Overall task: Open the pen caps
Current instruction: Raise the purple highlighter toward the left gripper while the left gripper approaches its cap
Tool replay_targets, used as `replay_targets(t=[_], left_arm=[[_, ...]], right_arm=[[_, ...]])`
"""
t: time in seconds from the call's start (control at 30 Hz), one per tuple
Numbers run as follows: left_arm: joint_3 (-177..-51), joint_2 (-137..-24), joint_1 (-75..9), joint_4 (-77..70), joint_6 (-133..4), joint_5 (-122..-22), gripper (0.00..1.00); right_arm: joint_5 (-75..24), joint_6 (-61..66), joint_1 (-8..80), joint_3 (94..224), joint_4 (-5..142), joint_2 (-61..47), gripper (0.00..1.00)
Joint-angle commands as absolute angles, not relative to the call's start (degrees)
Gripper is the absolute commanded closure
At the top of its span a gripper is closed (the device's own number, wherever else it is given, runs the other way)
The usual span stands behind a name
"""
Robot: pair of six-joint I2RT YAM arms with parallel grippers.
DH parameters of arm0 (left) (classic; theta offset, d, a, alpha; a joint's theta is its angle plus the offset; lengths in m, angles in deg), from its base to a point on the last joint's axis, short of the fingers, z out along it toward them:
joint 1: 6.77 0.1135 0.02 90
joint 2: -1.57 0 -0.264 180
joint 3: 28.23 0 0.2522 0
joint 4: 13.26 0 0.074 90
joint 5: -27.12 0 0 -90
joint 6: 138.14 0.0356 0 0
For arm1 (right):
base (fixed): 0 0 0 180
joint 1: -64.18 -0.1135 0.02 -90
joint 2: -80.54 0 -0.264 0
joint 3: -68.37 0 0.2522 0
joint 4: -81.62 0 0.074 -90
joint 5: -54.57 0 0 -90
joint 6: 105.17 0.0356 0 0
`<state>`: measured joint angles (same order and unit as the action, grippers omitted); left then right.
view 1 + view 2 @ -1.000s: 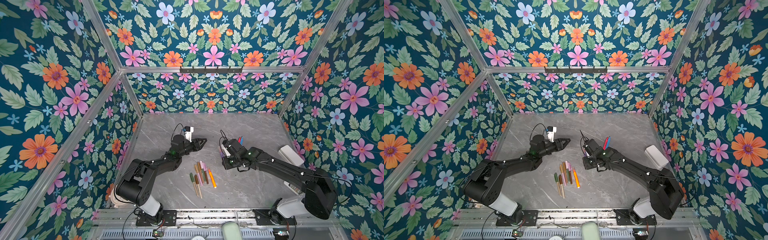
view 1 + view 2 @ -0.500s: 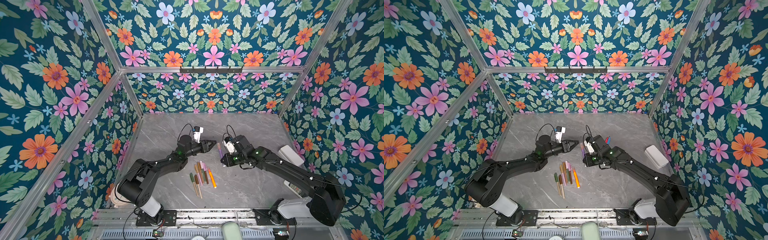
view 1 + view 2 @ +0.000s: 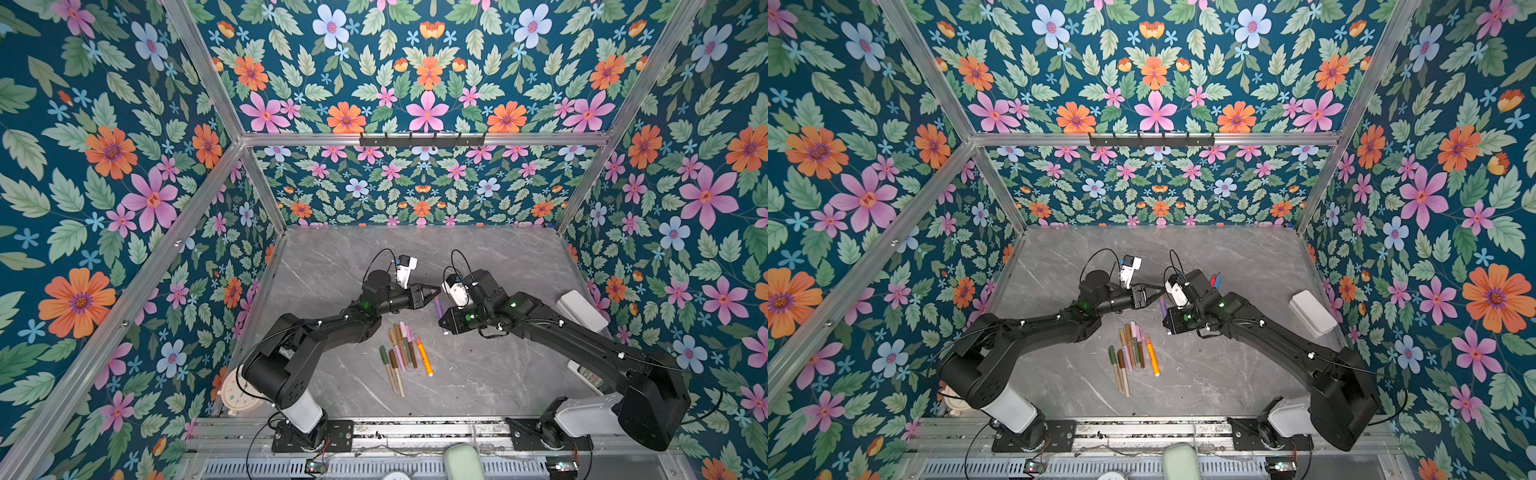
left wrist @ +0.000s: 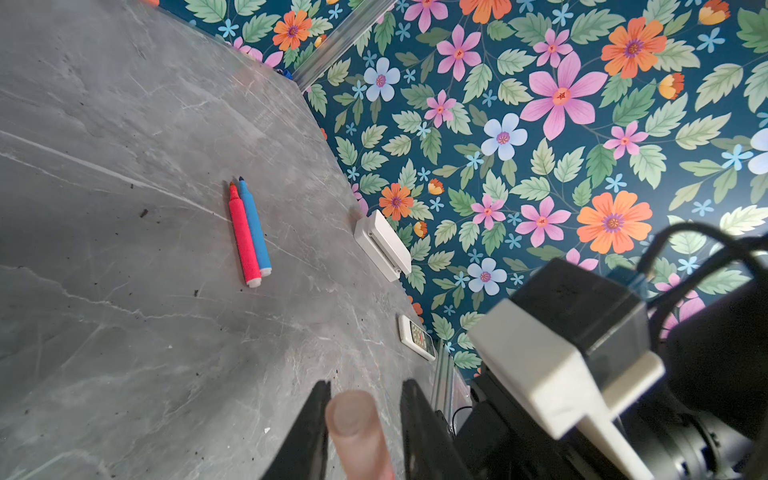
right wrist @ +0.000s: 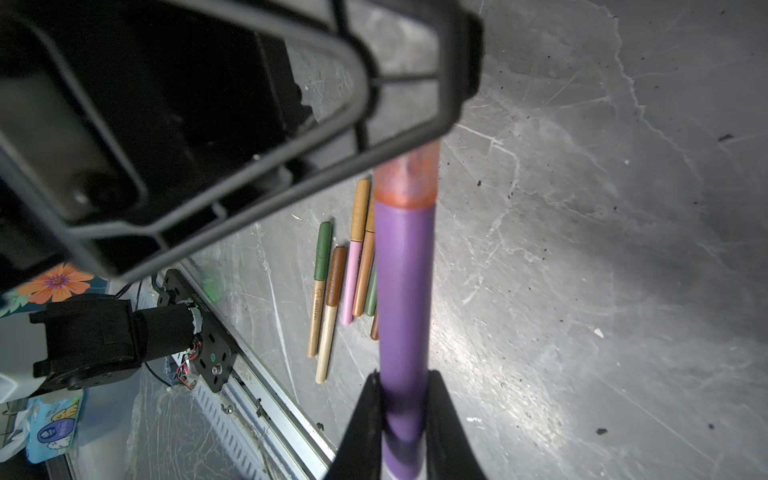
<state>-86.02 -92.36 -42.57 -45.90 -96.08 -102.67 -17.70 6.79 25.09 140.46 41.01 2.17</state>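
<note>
Nearest the bases: a bunch of loose pens [image 3: 400, 353] flat on the counter [image 3: 498, 257], olive, brown and pink, plus an orange pen [image 3: 424, 358]. Caps look on, none in a pincer.

Just beyond, above the counter: the right pincer [image 5: 404, 376] is clenched on the purple pen [image 5: 405, 291], low on the barrel, with the capped end toward the other arm. The cap [image 5: 406, 178] is pale pinkish and seated on the barrel end. The left pincer [image 4: 365, 384] straddles that cap. One jaw looks to be against it and a gap shows at the other, so it is not clamped yet, but closing.

Step in hand: grip the cap and pull it off.
- Close on the cap only, not on the purple barrel, and centre it between the jaws.
- Pull straight along the pen while the right holds firm, no sideways bending.
- The cap is smooth and round, likely to slip if pinched at its very tip.

Farther back: red pen [image 4: 242, 241] and blue pen [image 4: 254, 226] lie touching, tips bare, look done.
</note>
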Motion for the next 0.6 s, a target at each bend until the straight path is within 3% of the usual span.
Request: replay_targets(t=[0.0,0.2,0.33,0.4,0.57], left_arm=[[-86.4,-92.6,-42.9,-47.5,-95.5,-104.4,0.73],[-86.8,-93.0,-42.9,-47.5,-95.6,-104.9,0.85],[-87.2,-93.3,-43.0,-48.0,-95.8,-105.9,0.99],[-87.1,-93.3,-43.0,-48.1,-95.8,-106.2,1.0],[-87.2,-93.5,-43.0,-50.1,-97.7,-107.0,1.0]], right_arm=[[-17.9,6.1,25.0,140.8,41.2,2.1,0.9],[-18.4,5.7,25.0,141.0,40.6,2.1,0.9],[-19.1,5.4,25.1,141.1,40.3,2.1,0.9],[-19.6,5.4,25.0,141.0,40.3,2.2,0.89],[-19.5,5.8,25.1,140.6,41.3,2.1,0.71]])
